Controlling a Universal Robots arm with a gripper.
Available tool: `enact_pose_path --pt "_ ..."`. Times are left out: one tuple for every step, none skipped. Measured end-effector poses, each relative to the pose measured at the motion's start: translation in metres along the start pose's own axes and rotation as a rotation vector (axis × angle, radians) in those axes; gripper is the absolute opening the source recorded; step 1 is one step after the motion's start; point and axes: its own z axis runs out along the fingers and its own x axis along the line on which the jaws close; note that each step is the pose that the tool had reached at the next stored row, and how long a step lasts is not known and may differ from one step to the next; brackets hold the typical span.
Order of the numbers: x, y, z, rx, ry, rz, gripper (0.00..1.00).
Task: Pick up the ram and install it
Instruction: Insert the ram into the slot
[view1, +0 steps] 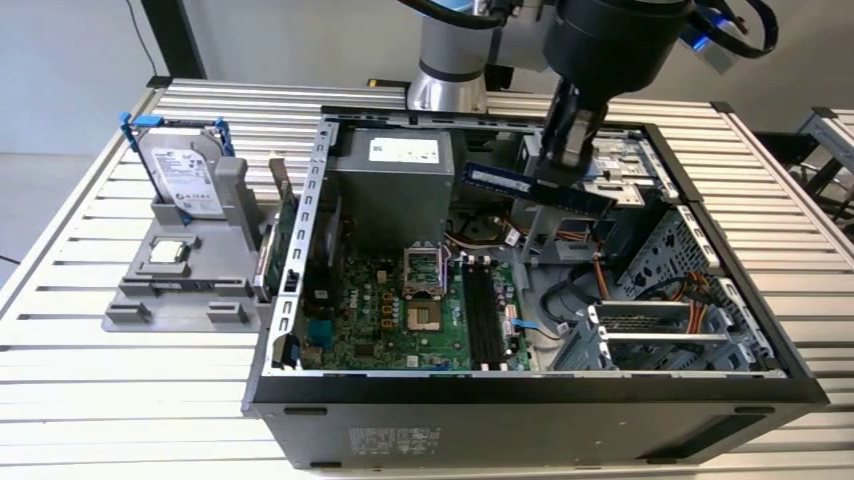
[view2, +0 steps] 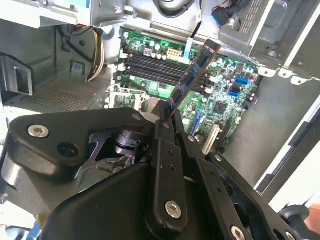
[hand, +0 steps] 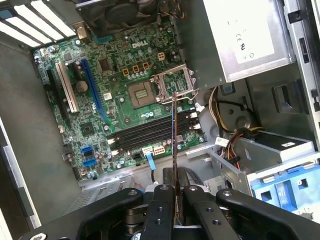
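Ram (view2: 192, 75) in gripper (hand: 176, 192), pinched tight across its flat faces, above the motherboard (hand: 100, 100). Likely light, stiff, fragile. Best held by the top edge, clear of contacts.

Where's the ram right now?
In the exterior view, the ram is gripped in the claw, raised over the open case beside the power supply.

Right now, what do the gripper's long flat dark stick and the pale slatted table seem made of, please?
The ram, clamped in the gripper: likely laminate circuit board, matte dark, chips mounted. The slatted table: probably aluminium, pale satin ribbed profiles.
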Motion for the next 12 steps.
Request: enact_pose_path --pt "0.0 0.0 0.0 0.0005 -0.0003 0.01 0.0" --pt "0.0 0.0 0.0 0.0011 -0.0006 0.02 0.0" --pt "0.0 0.0 0.0 0.0016 -0.0009 0.03 0.0" --pt "0.0 0.0 0.0 0.0021 -0.0013 0.039 0.0" --pt "0.0 0.0 0.0 0.0027 -0.0016 0.05 0.0" --pt "0.0 0.0 0.0 0.0033 -0.0019 0.061 0.0" --pt "0.0 0.0 0.0 0.0038 -0.0022 0.071 0.0" --pt "0.0 0.0 0.0 0.0043 -0.0025 0.081 0.0" --pt "0.0 0.0 0.0 0.0049 -0.0028 0.091 0.0" --pt "0.0 0.0 0.0 0.0054 -0.0031 0.101 0.0" --pt "0.0 0.0 0.0 0.0059 -0.0035 0.11 0.0" --pt "0.0 0.0 0.0 0.0063 -0.0038 0.118 0.0"
